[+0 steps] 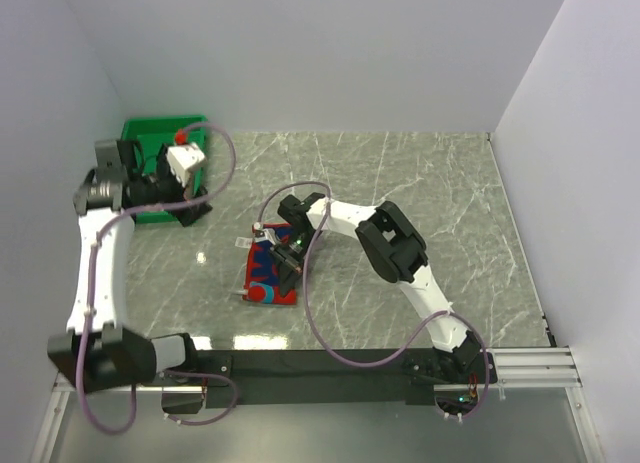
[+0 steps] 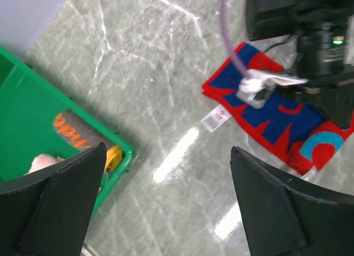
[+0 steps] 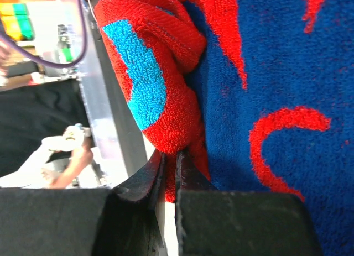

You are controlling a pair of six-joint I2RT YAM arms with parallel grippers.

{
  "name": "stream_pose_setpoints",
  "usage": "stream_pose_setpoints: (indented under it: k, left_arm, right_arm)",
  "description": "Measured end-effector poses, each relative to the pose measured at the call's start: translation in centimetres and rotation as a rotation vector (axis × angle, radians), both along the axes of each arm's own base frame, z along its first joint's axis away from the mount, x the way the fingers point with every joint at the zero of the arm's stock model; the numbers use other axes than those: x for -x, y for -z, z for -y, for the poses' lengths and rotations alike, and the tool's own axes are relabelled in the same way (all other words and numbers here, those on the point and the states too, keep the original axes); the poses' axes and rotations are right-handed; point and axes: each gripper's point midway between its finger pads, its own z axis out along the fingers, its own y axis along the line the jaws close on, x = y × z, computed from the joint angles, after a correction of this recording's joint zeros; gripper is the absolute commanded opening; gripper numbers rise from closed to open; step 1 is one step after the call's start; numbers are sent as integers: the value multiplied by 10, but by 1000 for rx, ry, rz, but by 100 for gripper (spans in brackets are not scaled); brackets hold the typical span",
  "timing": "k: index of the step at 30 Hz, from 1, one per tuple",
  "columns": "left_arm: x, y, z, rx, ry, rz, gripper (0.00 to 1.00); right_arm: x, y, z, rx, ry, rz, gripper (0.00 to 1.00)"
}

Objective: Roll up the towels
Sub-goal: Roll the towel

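Observation:
The red-and-blue patterned towel [image 1: 266, 278] lies on the marble table in front of the arms, with one end bunched into a fold [image 3: 160, 73]. My right gripper [image 3: 170, 156] is shut on the red edge of that fold, its jaws pinching the cloth; in the top view it [image 1: 287, 247] sits over the towel's near end. My left gripper [image 2: 167, 151] hangs open above bare table between the green tray [image 2: 33, 118] and the towel [image 2: 265, 120], holding nothing. Inside the tray lie a rolled cloth with orange lettering [image 2: 72, 131] and a pale pink piece [image 2: 41, 163].
The green tray [image 1: 150, 133] stands at the back left by the wall. A small yellow thing [image 2: 114, 156] sits at its near corner. White walls close in the table on the left, back and right. A white label [image 2: 215, 119] sticks out from the towel's edge.

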Motion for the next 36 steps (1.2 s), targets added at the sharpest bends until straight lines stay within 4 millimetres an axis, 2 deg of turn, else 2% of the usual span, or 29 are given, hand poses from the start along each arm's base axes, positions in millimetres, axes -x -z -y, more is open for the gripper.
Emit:
stream_pose_setpoints:
  k: [3,6,9,10,12,13,15,18,20,25,30,33,34,36]
  left_arm:
    - [22,5,15,0,25,57,100]
    - [45,23,42,-38,133,81,100]
    - [73,60,77,-95,290,41,97]
    - [85,75,86,-114,342,12,90]
    - [112,109,102,-167,443,-48,82]
    - [126,125,108,-195,490,-78,75]
    - [147,150,115,-253,563,-114,72]
    - [168,173,119,-336,647,-134,69]
    - [175,182,122,-377,683,-127,67]
    - [177,207,133,-447,703,-80,65]
    - [169,224,140,-486,675,-39,62]
    - [161,234,141,-503,646,-13,45]
    - [158,237,141,-510,638,-6,32]
    - [155,242,142,-517,629,-2,22]
  right_arm:
    - [0,1,0,6,8,-44,0]
    - [-1,1,0,14,19,-89,0]
    - [-1,1,0,20,26,-118,0]
    - [-1,1,0,21,27,-125,0]
    - [0,2,1,23,30,-145,0]
    - [1,2,1,24,31,-157,0]
    - [3,2,2,27,34,-183,0]
    - [6,2,3,35,39,-221,0]
    - [8,3,4,41,42,-245,0]
    - [11,3,5,54,47,-277,0]
    - [10,3,6,64,59,-302,0]
    - [10,3,7,65,62,-306,0]
    - [10,3,7,65,62,-307,1]
    - [9,2,8,67,66,-308,10]
